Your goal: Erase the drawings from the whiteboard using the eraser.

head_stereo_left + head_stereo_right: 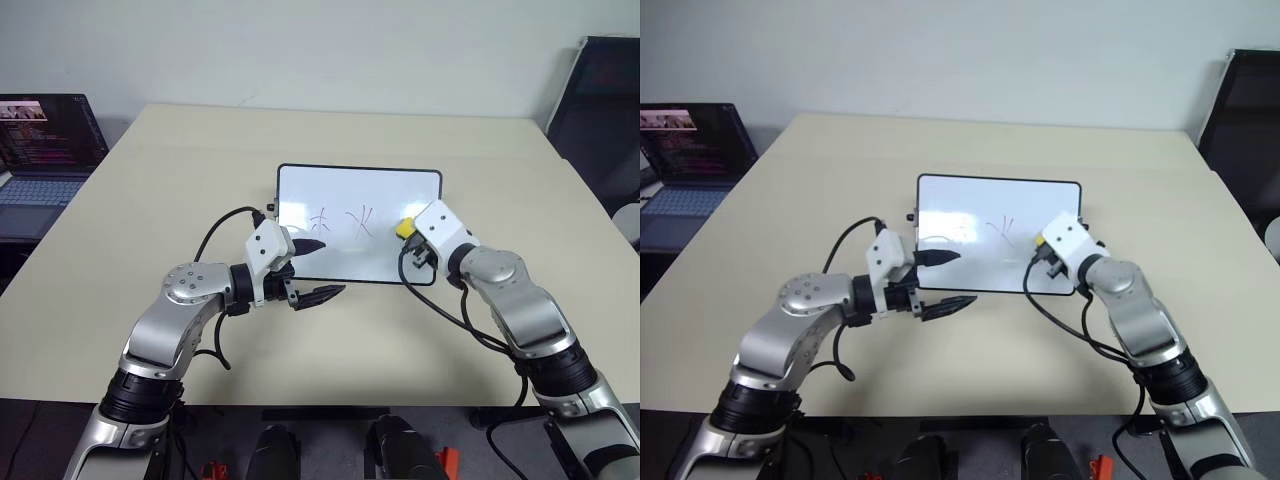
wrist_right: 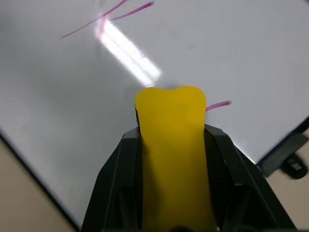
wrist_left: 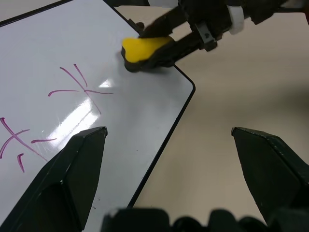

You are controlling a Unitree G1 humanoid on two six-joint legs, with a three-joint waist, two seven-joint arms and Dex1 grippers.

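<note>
Okay, my right gripper (image 1: 408,232) is clenched on the eraser (image 3: 141,50), pressing it down on the whiteboard (image 1: 375,185) near its right end. Purple drawings (image 1: 340,222) sit just left of the eraser, a stray stroke beside it. My left gripper (image 1: 308,270) hangs with fingers spread wide over the board's near left corner, gripping nothing. Laptop (image 1: 45,150) off left.

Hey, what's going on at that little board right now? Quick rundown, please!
Right gripper shut on yellow block eraser, pressed to glossy white whiteboard. Left gripper open, empty. Purple marker drawings remain. Nothing in the way.
</note>
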